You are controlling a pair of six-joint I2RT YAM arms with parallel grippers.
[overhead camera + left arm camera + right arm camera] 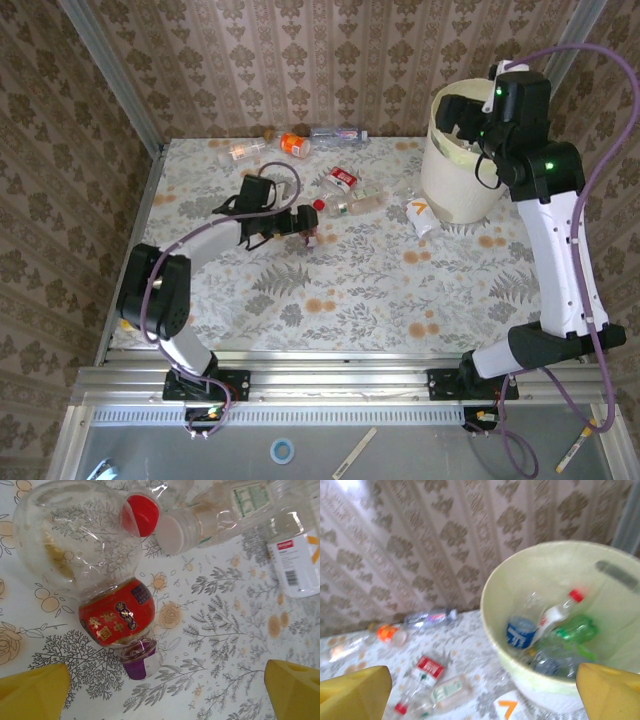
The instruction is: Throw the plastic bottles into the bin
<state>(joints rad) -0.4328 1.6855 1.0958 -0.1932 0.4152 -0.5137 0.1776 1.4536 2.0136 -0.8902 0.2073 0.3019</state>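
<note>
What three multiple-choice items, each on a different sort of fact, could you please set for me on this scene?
1. Where is the right hand?
A. Over the bin.
B. Down beside its own base.
C. Low over the loose bottles.

2. What colour is the cap of the red-labelled bottle below the left hand?
A. Green.
B. Purple.
C. Blue.

3. How do the left hand's jaws stand?
A. Shut on a bottle.
B. Shut on nothing.
C. Open, holding nothing.

Answers:
1 A: the right wrist view looks down into the bin.
2 B: the left wrist view shows a purple cap.
3 C: the yellow fingers sit wide apart, and the bottle lies free on the table.
</note>
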